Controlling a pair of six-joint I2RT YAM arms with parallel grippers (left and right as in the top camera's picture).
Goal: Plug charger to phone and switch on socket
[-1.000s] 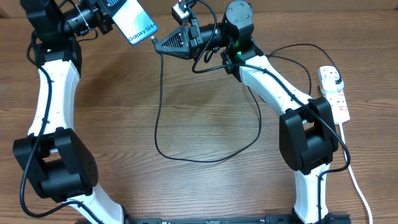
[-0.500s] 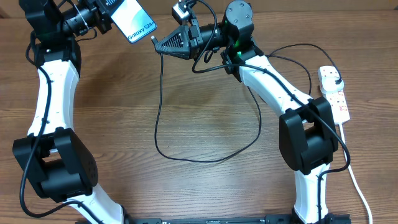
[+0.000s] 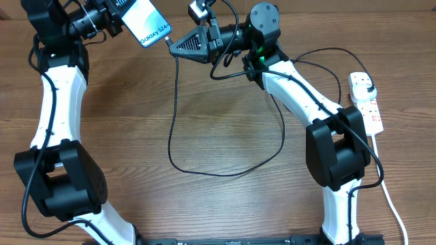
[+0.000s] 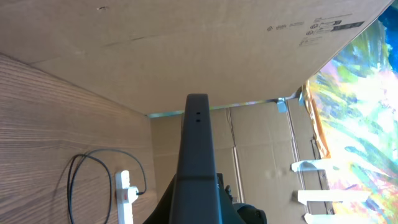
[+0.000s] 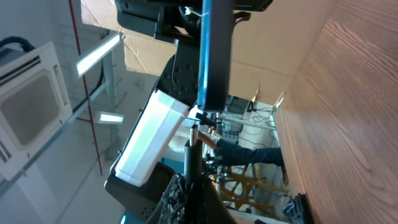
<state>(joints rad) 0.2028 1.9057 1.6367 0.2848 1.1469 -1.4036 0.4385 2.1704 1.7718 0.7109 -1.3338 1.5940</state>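
Observation:
My left gripper (image 3: 117, 15) is shut on the phone (image 3: 146, 23) and holds it up at the back left, its blue "Galaxy S24" screen showing. In the left wrist view the phone (image 4: 198, 149) is seen edge-on. My right gripper (image 3: 174, 47) is shut on the charger connector tip, right at the phone's lower edge. In the right wrist view the tip (image 5: 194, 134) sits just below the phone's end (image 5: 212, 56); whether it is inserted I cannot tell. The black charger cable (image 3: 204, 170) loops over the table to its plug (image 3: 370, 91) in the white socket (image 3: 366, 103).
The socket's thick white cord (image 3: 392, 201) runs down the right side toward the front edge. A cardboard wall (image 4: 186, 43) stands along the back of the table. The socket and cable also show in the left wrist view (image 4: 125, 196).
My right gripper has barely moved, keeping the connector tip at the phone's lower edge. The phone has barely moved.

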